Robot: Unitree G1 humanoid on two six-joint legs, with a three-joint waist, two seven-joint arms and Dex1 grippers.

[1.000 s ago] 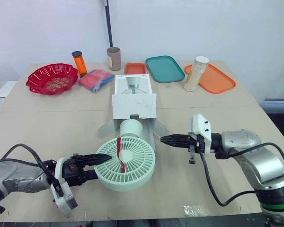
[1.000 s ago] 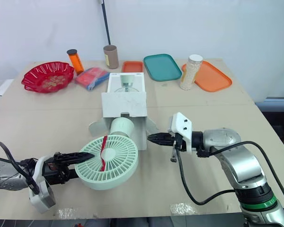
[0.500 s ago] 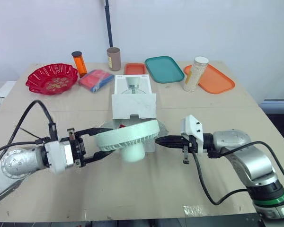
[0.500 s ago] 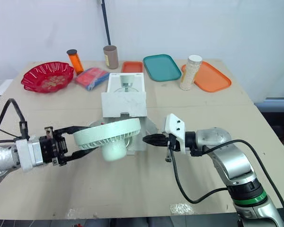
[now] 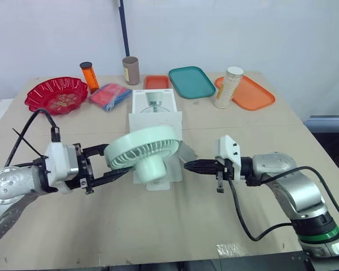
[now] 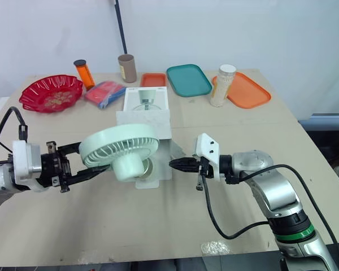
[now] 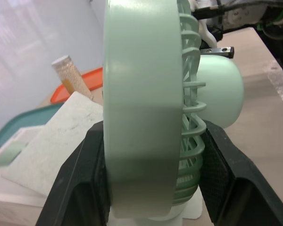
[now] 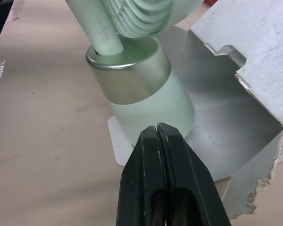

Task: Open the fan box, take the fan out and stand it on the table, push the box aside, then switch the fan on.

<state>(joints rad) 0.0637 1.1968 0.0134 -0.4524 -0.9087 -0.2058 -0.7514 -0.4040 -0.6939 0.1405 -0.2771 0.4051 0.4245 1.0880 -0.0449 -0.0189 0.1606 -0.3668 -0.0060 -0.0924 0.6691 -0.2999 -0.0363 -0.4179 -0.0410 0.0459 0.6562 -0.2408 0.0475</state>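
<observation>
The mint-green fan (image 5: 142,148) is upright in front of the open white box (image 5: 155,116), its round base (image 8: 151,103) resting on a white flap at the box mouth. My left gripper (image 5: 117,160) is shut on the fan, one black finger (image 7: 75,183) on each side of the head's rim (image 7: 137,108). My right gripper (image 5: 187,165) is shut on nothing. Its tip (image 8: 158,129) hangs just right of the fan's base, a short gap away. The box's inside (image 8: 226,136) is bare and silvery.
Along the table's far side are a red bowl (image 5: 55,95), an orange bottle (image 5: 90,76), a brown tube (image 5: 130,70), a blue-red packet (image 5: 110,96), a small orange tray (image 5: 156,82), a teal tray (image 5: 191,82), and a jar (image 5: 226,87) by an orange tray (image 5: 246,93).
My left gripper has lifted the fan from lying face-up on the table, turned it upright and brought it back toward the box. My right gripper slid left toward the fan's base.
</observation>
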